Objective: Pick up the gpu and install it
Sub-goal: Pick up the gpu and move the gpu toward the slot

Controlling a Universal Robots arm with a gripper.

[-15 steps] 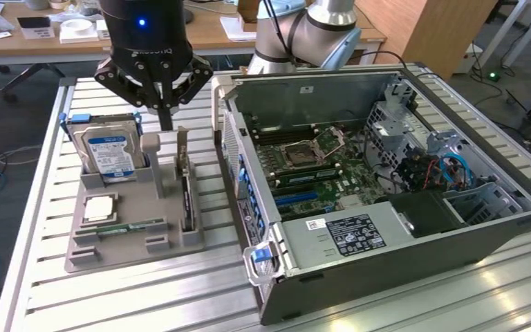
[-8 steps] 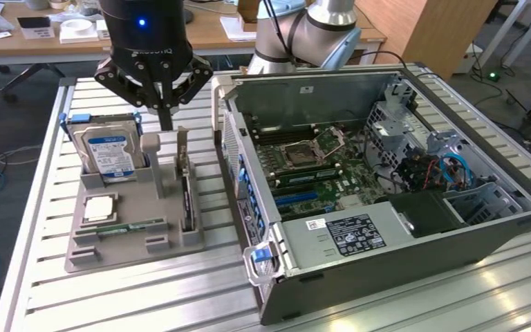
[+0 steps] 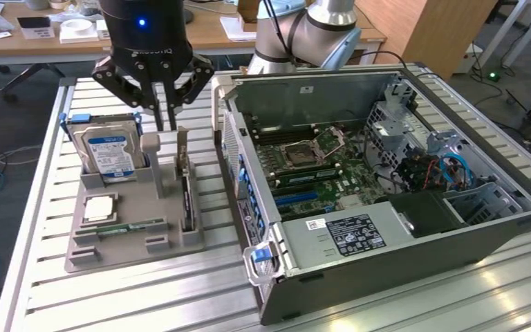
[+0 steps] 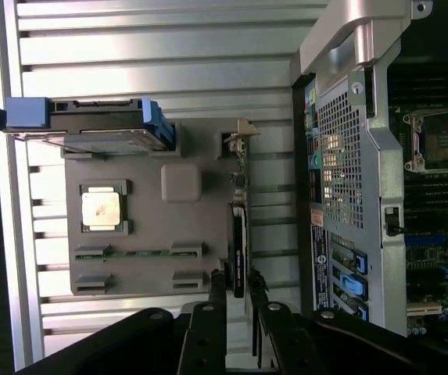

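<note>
The gripper (image 3: 165,128) (image 4: 236,275) hangs fingers-down above the gray holder (image 3: 118,238) (image 4: 149,226). Its fingers (image 4: 217,293) are parted by a narrow gap and grasp nothing. In the wrist view they straddle the line of the gpu (image 3: 188,200) (image 4: 238,242) over the end away from the bracket (image 3: 182,149) (image 4: 241,137). I cannot tell whether they touch it.

The gpu stands on edge in its slot in the holder, uninstalled. In the exterior view, that slot runs along the holder's 3 o'clock side, the side nearest the case (image 3: 386,256) (image 4: 349,156), and the bracket is at the card's 12 o'clock end.

The hard drive (image 3: 108,149) (image 4: 98,125) stands upright at the holder's 11 o'clock corner. The processor (image 3: 99,207) (image 4: 101,209) lies flat near the holder's 9 o'clock side, and the memory stick (image 3: 127,227) (image 4: 137,252) lies just at 6 o'clock of it.

The case lies open on the table (image 3: 182,297), at 3 o'clock of the holder and just beside it.
</note>
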